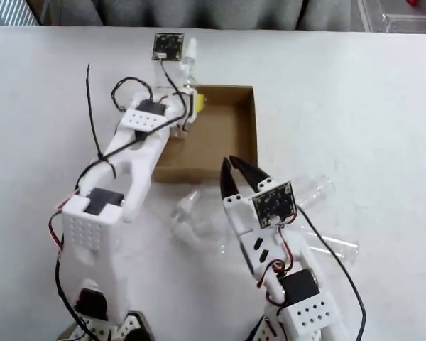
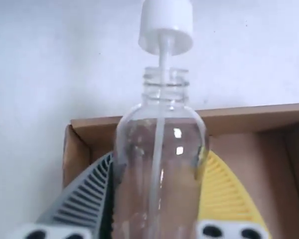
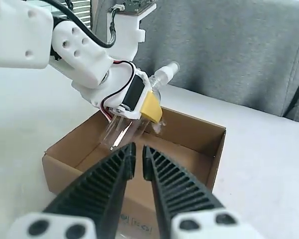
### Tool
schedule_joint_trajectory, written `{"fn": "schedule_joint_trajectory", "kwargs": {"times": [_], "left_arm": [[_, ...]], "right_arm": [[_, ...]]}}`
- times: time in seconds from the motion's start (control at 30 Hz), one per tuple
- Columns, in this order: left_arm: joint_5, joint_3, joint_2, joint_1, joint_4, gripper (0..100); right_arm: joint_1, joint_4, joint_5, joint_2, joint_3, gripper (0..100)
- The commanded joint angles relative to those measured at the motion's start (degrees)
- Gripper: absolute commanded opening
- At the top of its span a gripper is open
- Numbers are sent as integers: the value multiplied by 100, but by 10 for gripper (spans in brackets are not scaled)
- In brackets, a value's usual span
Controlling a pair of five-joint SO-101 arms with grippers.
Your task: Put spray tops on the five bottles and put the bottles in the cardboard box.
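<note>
The left gripper's [image 2: 159,159] grey finger [image 2: 84,194] and yellow finger [image 2: 229,194] press on either side of a clear bottle [image 2: 159,129], clamped on its body. A white spray top [image 2: 166,32] stands raised off the bottle's threaded neck. Its thin tube runs down inside the bottle, and a gap shows between cap and neck.

In the high view the held bottle [image 1: 189,67] is at the far left corner of the cardboard box [image 1: 254,128], with its neck pointing out past the far rim. The left arm stretches toward it from the near left of the table [image 1: 355,106].

The right gripper's [image 3: 138,154] two black fingers are drawn almost together. A thin slit of light runs between them and nothing is in it. From its own camera it faces the near wall of the box [image 3: 214,144], with the left gripper and its bottle [image 3: 122,130] beyond, over the box.

In the high view the right gripper [image 1: 234,167] sits just near of the box's near wall. Four more clear bottles lie on their sides on the table:
- two are just left of the right arm;
- two [image 1: 317,190] [image 1: 339,246] are to its right.
</note>
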Motion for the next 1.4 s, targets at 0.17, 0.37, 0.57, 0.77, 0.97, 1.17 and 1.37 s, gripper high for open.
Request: {"fn": "schedule_joint_trajectory", "kwargs": {"times": [0.17,0.37,0.57,0.77,0.97,1.17,1.37], "left_arm": [[9,1248,-1666,40,-712,20],[9,2576,-2738,13,-1679,20],[9,3710,-3969,48,-2207,20],[9,4967,-5437,4,-2945,20],[9,6048,-7029,22,-3279,20],[9,6998,-8980,4,-3270,20],[9,7921,-10985,57,-3226,20]], "right_arm": [[-40,-101,-35,-31,-176,16],[-40,-101,-35,-31,-176,16],[-40,-101,-35,-4,-167,16],[-40,-101,-53,13,-167,16],[-31,-136,-35,-31,-105,16],[22,-145,-35,-31,-105,16],[119,-259,-53,-40,-360,16]]}}
